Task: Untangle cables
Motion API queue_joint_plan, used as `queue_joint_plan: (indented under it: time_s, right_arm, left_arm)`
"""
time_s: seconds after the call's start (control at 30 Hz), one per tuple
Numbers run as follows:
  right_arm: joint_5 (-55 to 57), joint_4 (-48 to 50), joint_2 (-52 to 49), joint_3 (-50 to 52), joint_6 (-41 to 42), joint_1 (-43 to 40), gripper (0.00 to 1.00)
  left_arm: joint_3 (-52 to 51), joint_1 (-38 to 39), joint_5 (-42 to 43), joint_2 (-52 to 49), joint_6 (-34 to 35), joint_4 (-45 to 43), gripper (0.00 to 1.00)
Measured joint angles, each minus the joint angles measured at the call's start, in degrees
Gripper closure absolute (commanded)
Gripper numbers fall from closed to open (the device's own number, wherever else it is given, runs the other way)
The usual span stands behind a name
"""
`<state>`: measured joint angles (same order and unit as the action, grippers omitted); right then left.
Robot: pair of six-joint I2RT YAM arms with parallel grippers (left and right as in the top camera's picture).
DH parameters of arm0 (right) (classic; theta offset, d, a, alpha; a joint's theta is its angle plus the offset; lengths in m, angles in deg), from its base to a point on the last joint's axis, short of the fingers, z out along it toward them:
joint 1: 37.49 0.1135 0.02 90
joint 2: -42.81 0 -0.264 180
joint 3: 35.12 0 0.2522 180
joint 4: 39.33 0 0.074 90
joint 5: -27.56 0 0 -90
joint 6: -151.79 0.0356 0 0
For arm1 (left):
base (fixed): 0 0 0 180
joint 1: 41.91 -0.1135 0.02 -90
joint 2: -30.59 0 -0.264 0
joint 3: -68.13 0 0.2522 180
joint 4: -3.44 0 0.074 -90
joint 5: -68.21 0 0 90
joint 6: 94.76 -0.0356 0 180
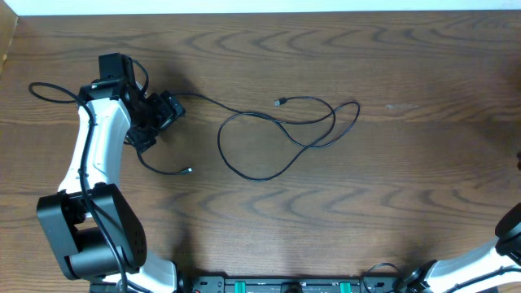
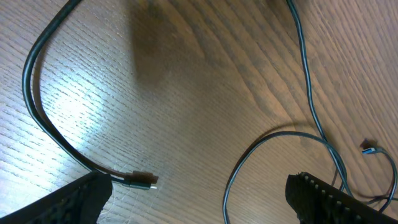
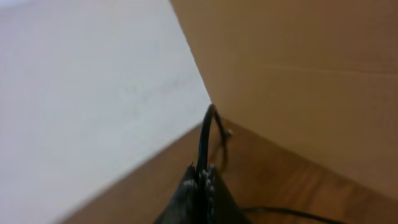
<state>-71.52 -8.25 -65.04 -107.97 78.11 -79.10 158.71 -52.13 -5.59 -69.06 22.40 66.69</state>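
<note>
Brown wood-grain table point(image 1: 423, 212) bearing looped thin black cord point(image 1: 260, 179); left pincer point(image 1: 159, 122) wide open, empty; right pincer point(image 3: 202, 186) closed. Risk: crossings pulled into a knot by a blind tug.

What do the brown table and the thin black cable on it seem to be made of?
Brown table: wood or wood-look laminate, matte, with visible grain lines. Thin black cable: likely rubber or plastic sheath, slightly glossy; its plug tip looks metallic.

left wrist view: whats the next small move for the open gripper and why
Likely lower the left gripper, jaws wide open, onto the black cable just behind its plug, which lies loose on the table between the fingers.
</note>
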Motion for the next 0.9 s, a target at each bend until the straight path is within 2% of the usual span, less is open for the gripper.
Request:
queue_joint_plan:
  time_s: [0.07, 0.27, 0.3, 0.37, 0.4, 0.43, 0.73, 0.9]
  right_arm:
    - [1.05, -0.44, -0.46, 0.00, -5.62, 1.16, 0.99]
    - [2.01, -0.66, -4.22, 0.00, -12.63, 2.29, 0.97]
    - [2.19, -0.66, -5.18, 0.00, -13.18, 2.29, 0.85]
    - [2.47, -0.68, -6.67, 0.00, -13.97, 2.29, 0.44]
    - [2.56, -0.74, -7.30, 0.00, -14.38, 2.29, 0.33]
    - [2.84, -0.85, -7.93, 0.00, -14.67, 2.29, 0.01]
    - [1.40, 1.88, -8.90, 0.00, -15.69, 2.34, 0.01]
    - [-2.75, -6.25, -7.39, 0.02, -14.75, 3.54, 0.01]
  left_arm:
    - [0.00, 0.00, -0.02, 0.00, 0.00, 0.00, 0.06]
    - [0.00, 0.00, -0.02, 0.00, 0.00, 0.00, 0.06]
    - [0.00, 0.00, -0.02, 0.00, 0.00, 0.00, 0.06]
    - [0.00, 0.00, -0.02, 0.00, 0.00, 0.00, 0.06]
    - [0.00, 0.00, -0.02, 0.00, 0.00, 0.00, 0.06]
    - [0.00, 0.00, -0.02, 0.00, 0.00, 0.00, 0.06]
    - [0.00, 0.00, -0.02, 0.00, 0.00, 0.00, 0.06]
    - [0.00, 0.00, -0.02, 0.00, 0.00, 0.00, 0.06]
